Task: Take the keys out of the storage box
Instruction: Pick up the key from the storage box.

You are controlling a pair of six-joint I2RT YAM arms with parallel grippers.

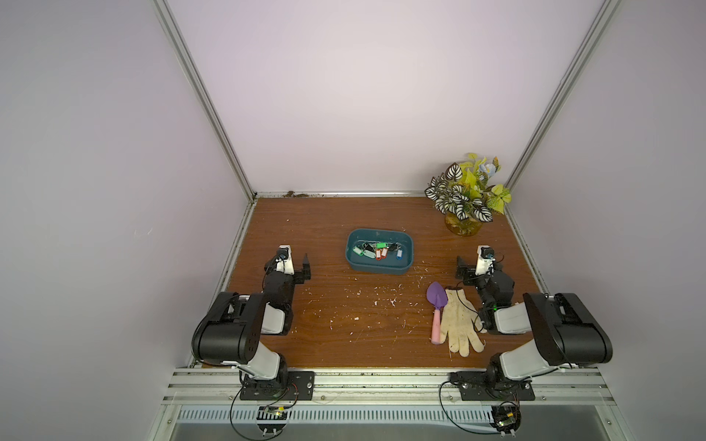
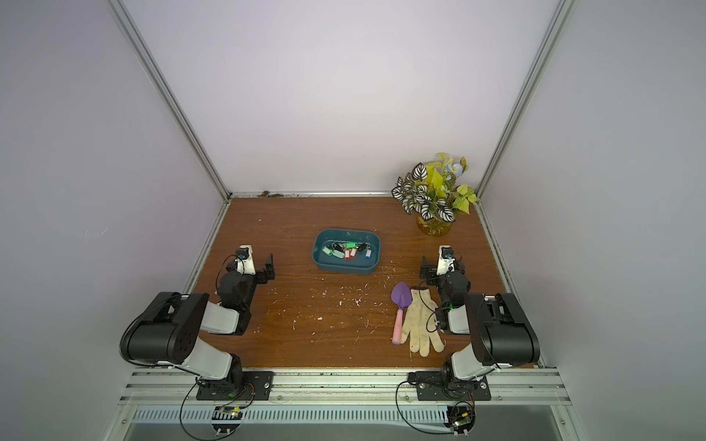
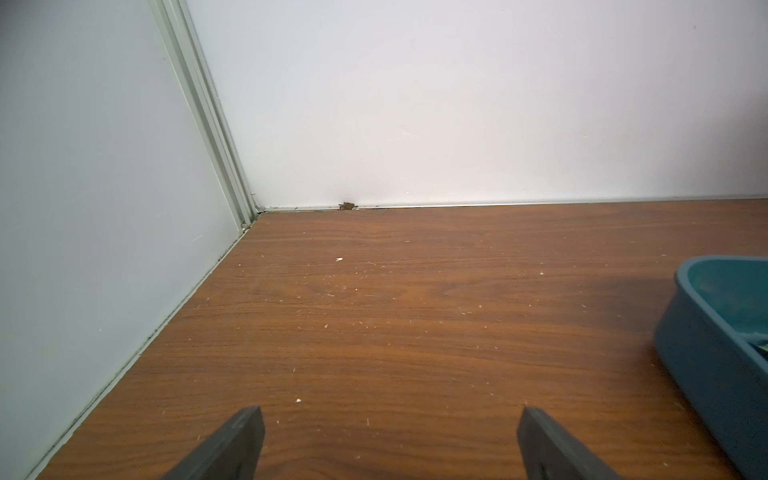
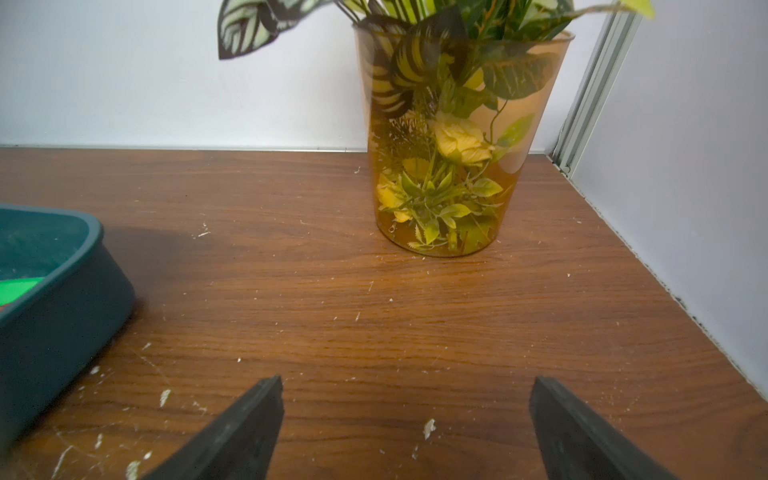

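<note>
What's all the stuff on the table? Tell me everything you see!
storage box: one, dark teal, mid-table
keys: a tangled bunch, tags green, black, orange, red, blue, inside the storage box
trowel: one, purple blade, pink handle, right side, beside the glove
glove: one, off-white, right of the trowel
plant pot: one, amber, leafy, back right corner
table: one, brown wood, white flecks
left pincer: one, black, open, left of the box
right pincer: one, black, open, right of the box
</note>
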